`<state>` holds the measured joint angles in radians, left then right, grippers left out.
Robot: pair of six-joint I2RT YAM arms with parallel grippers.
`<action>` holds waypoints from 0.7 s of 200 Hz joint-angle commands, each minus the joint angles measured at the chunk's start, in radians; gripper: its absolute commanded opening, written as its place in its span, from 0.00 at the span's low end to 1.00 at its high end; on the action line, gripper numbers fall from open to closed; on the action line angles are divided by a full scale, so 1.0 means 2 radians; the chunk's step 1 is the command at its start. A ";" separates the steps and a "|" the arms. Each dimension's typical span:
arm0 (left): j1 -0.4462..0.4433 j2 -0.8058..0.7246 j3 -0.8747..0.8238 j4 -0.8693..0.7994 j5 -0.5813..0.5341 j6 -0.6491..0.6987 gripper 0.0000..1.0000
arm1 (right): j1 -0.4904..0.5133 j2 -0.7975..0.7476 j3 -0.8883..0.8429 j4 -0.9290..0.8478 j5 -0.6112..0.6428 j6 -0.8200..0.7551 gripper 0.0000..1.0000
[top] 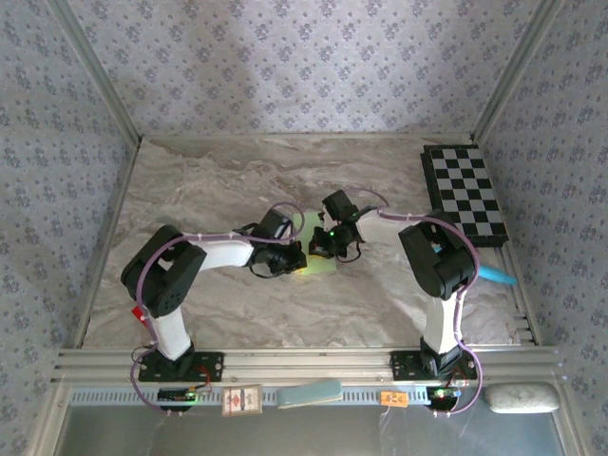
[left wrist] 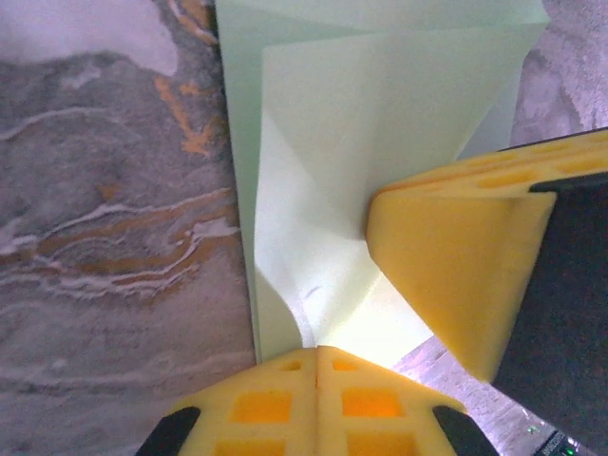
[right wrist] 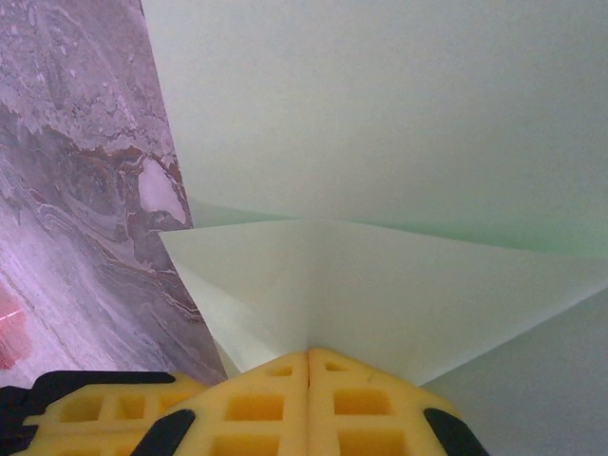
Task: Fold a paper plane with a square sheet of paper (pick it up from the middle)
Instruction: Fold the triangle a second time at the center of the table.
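Note:
The pale green sheet of paper [top: 320, 267] lies partly folded on the marble table [top: 209, 190], near the middle. In the left wrist view the paper [left wrist: 380, 123] shows layered flaps, and one raised flap runs into the seam of my left gripper [left wrist: 318, 353], which is shut on it. The right gripper's yellow finger [left wrist: 456, 266] presses in from the right there. My right gripper [right wrist: 309, 353] is shut on a lifted, creased flap of the paper [right wrist: 380, 285]. From above, the left gripper [top: 294, 258] and right gripper [top: 328, 243] meet over the sheet.
A black-and-white checkerboard [top: 465, 195] lies at the right edge, with a light-blue object [top: 494, 275] below it. On the front rail lie a light-blue card [top: 309, 392], a small label [top: 242, 401], an orange tag [top: 394, 398] and a grey pad [top: 522, 397]. Patterned walls enclose the table.

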<state>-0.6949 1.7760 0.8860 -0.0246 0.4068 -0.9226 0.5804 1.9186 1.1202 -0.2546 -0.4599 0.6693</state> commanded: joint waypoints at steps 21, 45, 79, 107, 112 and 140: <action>0.008 -0.015 -0.010 0.035 0.001 -0.017 0.03 | -0.003 0.018 -0.009 -0.013 0.014 0.001 0.03; 0.008 0.000 -0.007 0.047 0.013 -0.024 0.03 | -0.003 0.015 -0.010 -0.009 0.012 0.001 0.02; 0.008 0.015 -0.006 0.032 0.014 -0.023 0.02 | -0.004 0.002 -0.011 0.001 0.008 0.001 0.03; 0.008 0.022 -0.007 0.011 0.011 -0.022 0.00 | -0.003 -0.018 -0.009 0.008 0.008 -0.010 0.03; 0.009 0.022 -0.008 0.008 0.010 -0.022 0.00 | -0.002 -0.021 -0.009 0.008 0.008 -0.013 0.03; 0.008 0.025 -0.005 -0.005 0.005 -0.020 0.00 | 0.003 -0.025 -0.012 0.001 0.009 -0.016 0.03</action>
<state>-0.6796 1.8011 0.8761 0.0387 0.4259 -0.9634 0.5777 1.9030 1.1095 -0.2352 -0.4587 0.6605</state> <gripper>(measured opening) 0.041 0.056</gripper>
